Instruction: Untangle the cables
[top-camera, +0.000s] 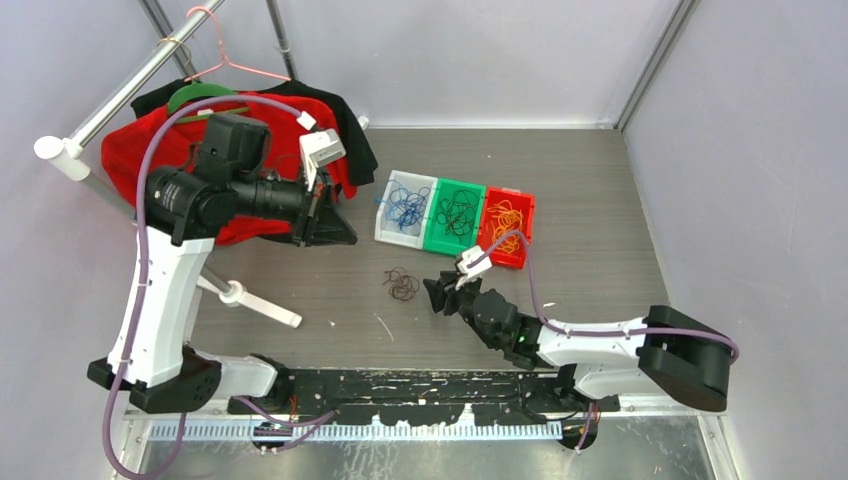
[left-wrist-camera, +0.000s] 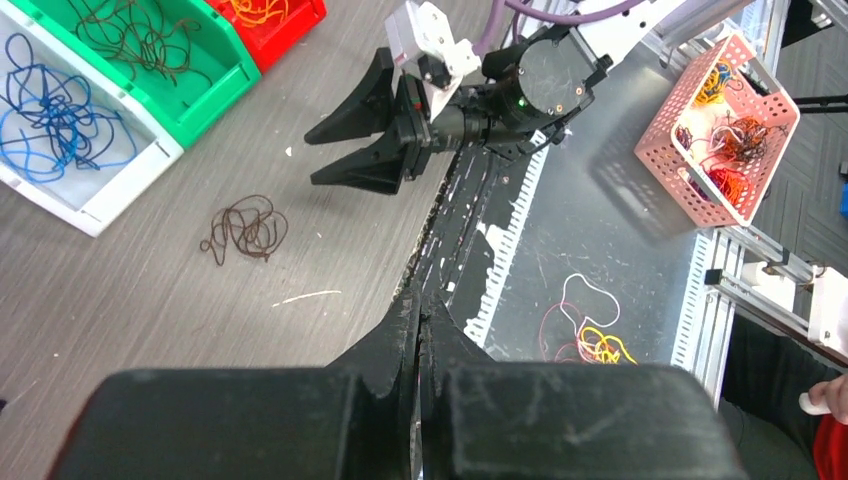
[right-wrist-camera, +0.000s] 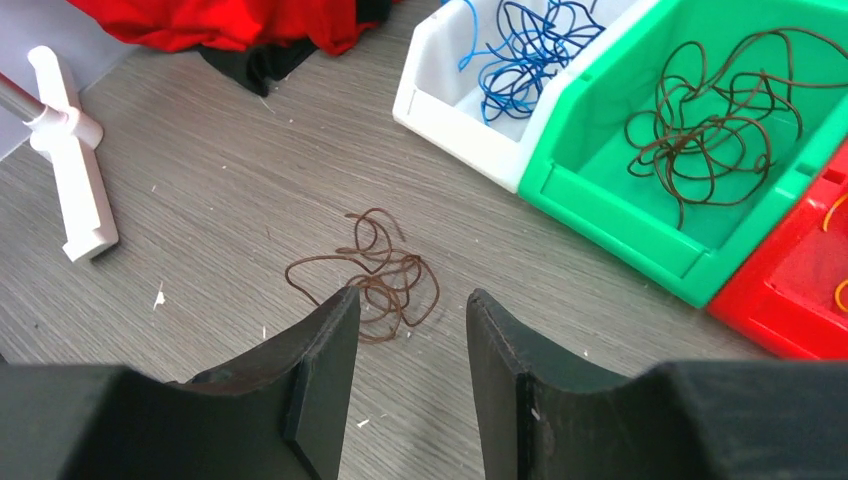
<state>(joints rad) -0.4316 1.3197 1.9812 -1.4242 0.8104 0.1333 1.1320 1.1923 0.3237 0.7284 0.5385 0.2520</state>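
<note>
You can count most of the sorting as done: the blue cables (right-wrist-camera: 530, 50) lie in the white bin (right-wrist-camera: 455, 115), the dark brown cables (right-wrist-camera: 710, 130) in the green bin (right-wrist-camera: 620, 215), and the yellow-orange cables (top-camera: 507, 220) in the red bin (right-wrist-camera: 790, 300). What seems left is the loose clump (right-wrist-camera: 385, 275) of dark brown strands on the tabletop (top-camera: 600, 280), near the bins but apart from them. Your right pincer (right-wrist-camera: 412, 305) hangs just beside it, jaws wide and empty. Your left pincer (left-wrist-camera: 422, 320) is raised well away, jaws pressed together on nothing. You will find no brand, label or writing that can be read.
</note>
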